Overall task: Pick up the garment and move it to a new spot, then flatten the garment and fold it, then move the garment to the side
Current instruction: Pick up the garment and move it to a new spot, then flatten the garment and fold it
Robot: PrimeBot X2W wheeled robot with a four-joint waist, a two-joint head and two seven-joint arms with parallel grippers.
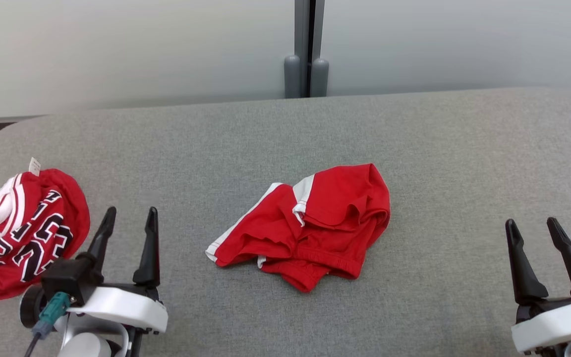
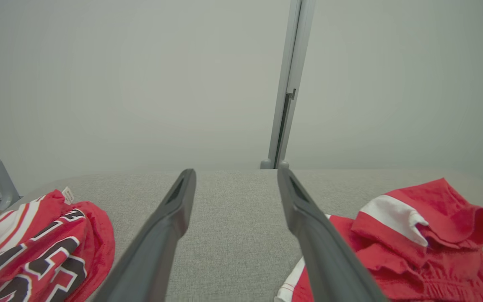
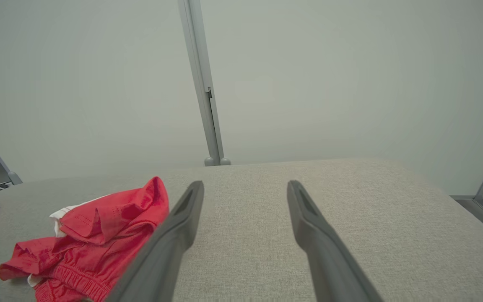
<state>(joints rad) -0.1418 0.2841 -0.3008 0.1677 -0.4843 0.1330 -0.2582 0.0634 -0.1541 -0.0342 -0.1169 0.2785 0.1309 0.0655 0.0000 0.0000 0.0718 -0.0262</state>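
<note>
Grey padded bench (image 1: 414, 148), woven cloth cover, fills most of the head view. Pale wall panels behind it w/ a grey post (image 1: 307, 49) at the join.

Far left edge: red jersey (image 1: 23, 233), crumpled, black-and-white lettering, white trim, small white tag (image 1: 34, 165) at its far side. Prob not the target, as it sits off to the side already.

Centre of bench: red shorts (image 1: 315, 223), bunched and half folded over themselves. Thin soft knit, white side stripes, gathered elastic waistband on the near edge. Long axis runs diagonal, near-left (white-striped hem) to far-right (rolled-over leg).

Left fingers (image 1: 147, 248): spread wide, holding nothing, near-left of the shorts, between jersey and shorts. Right fingers (image 1: 519, 258): also spread wide and empty, near-right, well apart from the shorts.

Key relation: shorts lie right and slightly far of the left fingers, left and slightly far of the right ones. Left arm looks nearer; striped hem corner points its way.
</note>
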